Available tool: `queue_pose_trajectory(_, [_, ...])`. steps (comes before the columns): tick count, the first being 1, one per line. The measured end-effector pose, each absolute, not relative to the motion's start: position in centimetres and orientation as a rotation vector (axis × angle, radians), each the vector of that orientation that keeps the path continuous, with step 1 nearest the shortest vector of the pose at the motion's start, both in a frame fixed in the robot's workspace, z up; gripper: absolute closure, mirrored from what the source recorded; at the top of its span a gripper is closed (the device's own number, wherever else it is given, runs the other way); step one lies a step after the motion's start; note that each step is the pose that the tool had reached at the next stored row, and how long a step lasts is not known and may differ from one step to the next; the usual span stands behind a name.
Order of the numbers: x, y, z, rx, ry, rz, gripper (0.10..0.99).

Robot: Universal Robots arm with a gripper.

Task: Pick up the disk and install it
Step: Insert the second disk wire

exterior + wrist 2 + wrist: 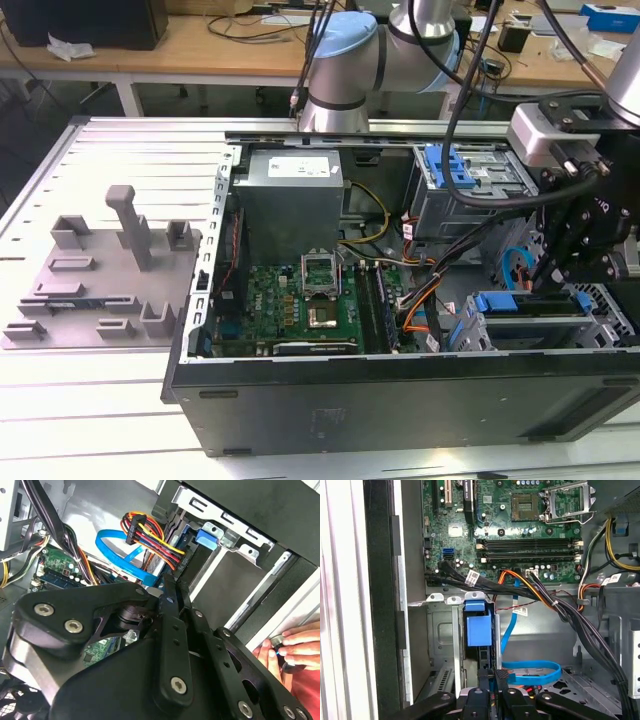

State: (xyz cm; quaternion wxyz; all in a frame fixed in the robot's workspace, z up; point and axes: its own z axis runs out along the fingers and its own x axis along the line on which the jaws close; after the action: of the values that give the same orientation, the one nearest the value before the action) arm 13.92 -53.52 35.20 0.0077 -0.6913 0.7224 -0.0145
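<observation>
My black robot gripper (585, 255) hangs low on the exterior view's right, reaching down into the open black metal computer case (400, 400). I cannot tell how wide its fingers are. The flat silver-grey disk with blue plastic rails (479, 630) stands on edge in the metal bay, just ahead of the gripper. A person's hand (295, 647) rests on the case.

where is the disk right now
The disk stands in the drive cage at the near corner of the open computer case, on the exterior view's right, just below the gripper.
</observation>
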Motion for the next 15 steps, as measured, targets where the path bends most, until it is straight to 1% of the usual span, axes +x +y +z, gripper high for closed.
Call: queue_pose_trajectory(15, [13.96,-53.59,34.97,-2.168,2.251,-0.045,0.925])
